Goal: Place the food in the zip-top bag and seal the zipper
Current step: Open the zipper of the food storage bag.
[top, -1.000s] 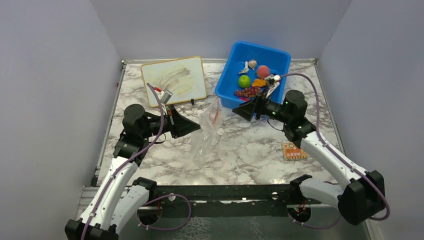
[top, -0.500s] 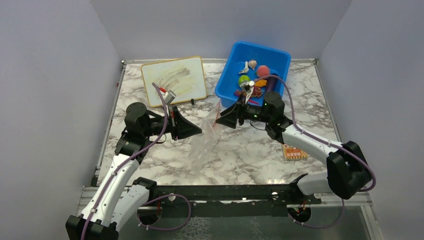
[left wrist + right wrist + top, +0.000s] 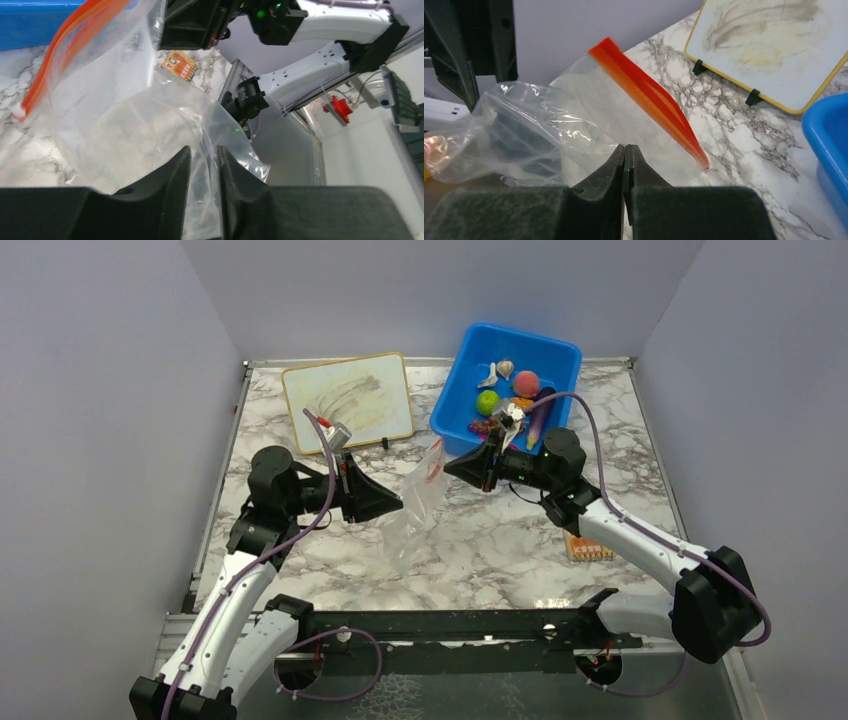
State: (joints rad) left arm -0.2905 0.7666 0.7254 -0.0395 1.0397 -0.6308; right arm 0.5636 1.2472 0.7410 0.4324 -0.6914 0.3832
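Where three plain pale grey walls (image 3: pixel 420 290) close in a white marble-patterned table (image 3: pixel 500 540), the biggest thing on it is a blue bin (image 3: pixel 560 345) at the far right, with a yellow-framed whiteboard (image 3: pixel 350 400) propped to its left. The zip-top bag (image 3: pixel 415 505) stands between the two arms near the table's middle, just near of the bin. It is empty and crumpled. Its long axis runs from a closed bottom end at the near left up to a raised mouth at the far right, so the mouth points toward the bin. The zipper (image 3: pixel 435 452) crosses that far, upper end as a thin orange-red strip; whether it is pressed closed cannot be told. The left gripper (image 3: pixel 398 502) reaches in from the left at the bag's lower half. Its wrist view shows the jaws a narrow slit apart with clear film in the gap, and whether they pinch it cannot be told. The right gripper (image 3: pixel 450 466) comes from the right, just below the zipper, with its jaws pressed together and its tips against the film; whether any film is caught there is unclear. A small orange card (image 3: pixel 588 544) lies flat at the near right, well apart from the bag. The food is all in the bin: a pink-red peach (image 3: pixel 526 383), a green lime (image 3: pixel 488 401) and a white garlic (image 3: pixel 506 367) among it.
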